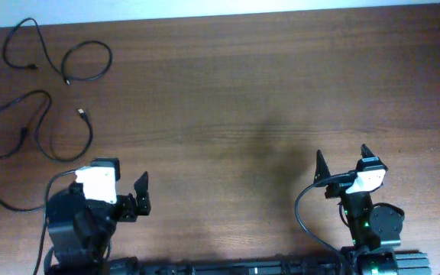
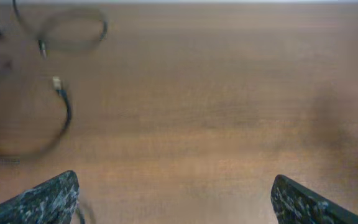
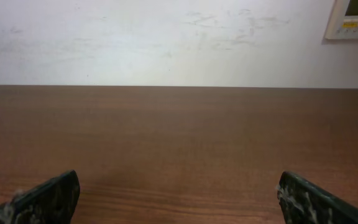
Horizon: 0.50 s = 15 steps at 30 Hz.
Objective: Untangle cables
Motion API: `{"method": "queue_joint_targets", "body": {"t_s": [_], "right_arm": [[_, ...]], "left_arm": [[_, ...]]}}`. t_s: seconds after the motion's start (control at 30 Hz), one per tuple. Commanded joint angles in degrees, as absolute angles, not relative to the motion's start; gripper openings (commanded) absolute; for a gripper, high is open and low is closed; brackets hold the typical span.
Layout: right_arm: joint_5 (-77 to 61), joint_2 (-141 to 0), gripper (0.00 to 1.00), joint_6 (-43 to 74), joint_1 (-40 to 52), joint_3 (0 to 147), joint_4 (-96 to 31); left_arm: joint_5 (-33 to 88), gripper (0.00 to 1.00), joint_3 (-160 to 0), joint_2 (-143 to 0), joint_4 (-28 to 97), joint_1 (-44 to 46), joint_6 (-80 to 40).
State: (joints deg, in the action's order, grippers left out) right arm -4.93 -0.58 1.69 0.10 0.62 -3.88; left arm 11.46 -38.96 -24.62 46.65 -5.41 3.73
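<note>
Top-down view of a brown wooden surface point(image 1: 228, 99). My left hand point(image 1: 121, 182) is moving at the near edge, its two fingers spread wide with nothing between them. The cables lie beyond my left hand and off to its left. The first cable point(image 1: 109, 59) lies farthest from it, in loose loops. The second cable point(image 1: 90, 137) is nearer, in an open curve ending in a small pale plug point(image 2: 56, 81). They appear to be apart, though my wrist view is blurry. My right hand point(image 1: 343, 156), well to the right of my left hand, is also spread and empty.
</note>
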Motion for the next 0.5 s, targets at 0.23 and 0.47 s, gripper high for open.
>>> {"method": "queue_joint_targets", "body": {"t_s": [0.23, 0.47], "right_arm": [[-4.45, -0.19, 0.98, 1.98, 0.36, 0.32, -4.29], [-4.45, -0.19, 0.98, 1.98, 0.36, 0.32, -4.29]], "left_arm": [[14.17, 0.99, -23.94, -9.43, 31.05, -0.93, 7.38], [14.15, 0.99, -10.68, -0.91, 12.91, -2.94, 3.86]]}}
